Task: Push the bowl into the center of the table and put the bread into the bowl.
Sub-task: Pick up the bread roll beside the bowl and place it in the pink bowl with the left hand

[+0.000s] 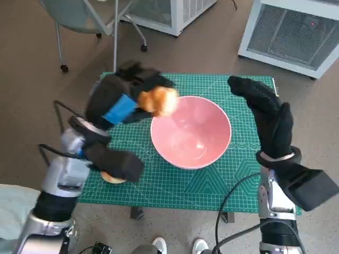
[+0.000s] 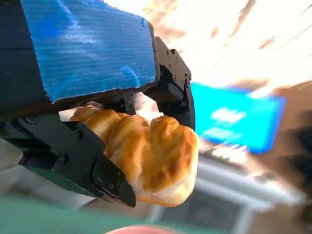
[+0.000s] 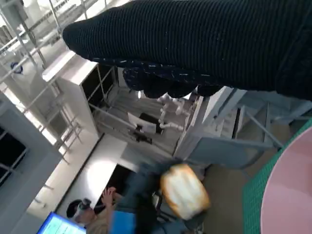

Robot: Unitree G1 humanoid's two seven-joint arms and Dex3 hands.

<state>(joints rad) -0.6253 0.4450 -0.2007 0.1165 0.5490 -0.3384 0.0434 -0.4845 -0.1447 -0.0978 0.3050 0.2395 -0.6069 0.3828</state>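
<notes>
— What is in your left robot hand (image 1: pixel 127 98)?

— I hold the bread (image 1: pixel 159 100) in it. My black fingers (image 2: pixel 114 180) wrap around it from both sides. In the left wrist view the bread (image 2: pixel 156 161) is golden and shiny, and it sticks out past my fingers.

— Where is the bread now?

— It is up in the air, left of the middle of the head view. It hangs right at the upper left edge of the pink bowl (image 1: pixel 209 156).

— And where is the bowl?

— It sits on the green mat (image 1: pixel 175 185) on the table, near the middle of the mat. It is just right of the middle of the picture.

— What about your right robot hand (image 1: pixel 267 114)?

— It holds nothing. Its fingers are stretched out, and it floats at the right of the picture, beside the right side of the bowl.

— Is there more bread?

— Yes, another small bun (image 1: pixel 112 178) lies on the mat at the lower left, partly under my left arm.

— What is around the table?

— A chair (image 1: pixel 85 16) stands at the upper left, and a white box (image 1: pixel 291 29) at the upper right.
</notes>
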